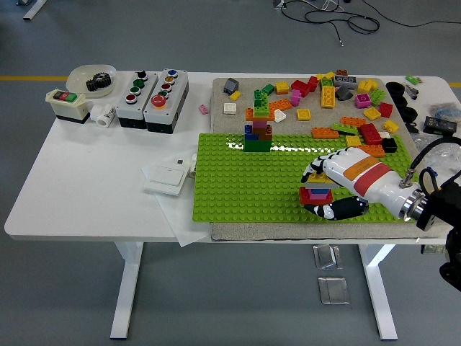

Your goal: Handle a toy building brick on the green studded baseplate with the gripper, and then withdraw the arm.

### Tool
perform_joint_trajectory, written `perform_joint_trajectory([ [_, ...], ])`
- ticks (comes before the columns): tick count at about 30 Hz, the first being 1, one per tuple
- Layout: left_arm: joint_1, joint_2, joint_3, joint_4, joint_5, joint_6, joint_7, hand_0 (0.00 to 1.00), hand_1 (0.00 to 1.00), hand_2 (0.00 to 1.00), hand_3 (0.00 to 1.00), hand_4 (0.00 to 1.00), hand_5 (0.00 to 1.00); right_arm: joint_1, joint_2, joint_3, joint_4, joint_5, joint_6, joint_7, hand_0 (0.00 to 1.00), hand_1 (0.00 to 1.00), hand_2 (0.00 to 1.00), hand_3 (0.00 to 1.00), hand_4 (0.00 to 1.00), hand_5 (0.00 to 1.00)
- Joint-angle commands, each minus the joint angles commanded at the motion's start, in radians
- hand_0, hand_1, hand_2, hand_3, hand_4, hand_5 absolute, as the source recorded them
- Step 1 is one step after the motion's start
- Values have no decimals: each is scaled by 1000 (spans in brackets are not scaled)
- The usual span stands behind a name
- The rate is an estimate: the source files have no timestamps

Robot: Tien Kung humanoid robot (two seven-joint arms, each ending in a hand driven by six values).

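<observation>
The right hand [333,186] reaches in from the right edge and lies low over the green baseplate [245,189], near its front right corner. Its fingers [317,167] curl over the top of a small brick stack [316,194], red at the base with blue and yellow layers showing, while the black thumb [338,209] wraps under it on the near side, so the hand is closed around the stack. The stack sits on the baseplate's studs. At the baseplate's far edge, left of the middle and well apart from the hand, stands a taller tower [257,131] on a dark green base. Beyond the baseplate a grey mat [243,96] carries loose bricks [338,101] in many colours, scattered mostly toward the right. Left of the baseplate, just beside its near left part, lies a white switch plate [168,177] on a sheet of paper. Farther left and back are two grey button boxes [153,90], a small box [68,104] with red and green buttons, and a white bowl [92,76] holding a black gear.
</observation>
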Motion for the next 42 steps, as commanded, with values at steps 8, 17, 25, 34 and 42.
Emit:
perform_joint_trajectory([
  [8,-1,1,3,0,-3,-1,-3,783,703,628,559,581,610,-7,-5,3,4,-2,-1,-1,640,615,661,623,778,417],
  [17,2,-1,1,0,0,-1,-3,782,703,628,559,581,609,-13,-6,2,4,0,0,-1,640,615,660,623,778,417],
  [25,4,0,5,0,0,-2,-4,782,703,628,559,581,610,-23,4,-2,-4,0,2,-3,640,612,660,622,777,416],
  [34,9,0,-2,0,9,-2,-4,782,703,628,559,581,610,-24,7,1,-11,2,-1,-2,640,613,661,622,778,417],
  [42,8,0,8,0,0,-3,-5,781,702,628,559,581,610,-23,7,5,-8,2,-5,-1,639,612,662,622,778,417],
])
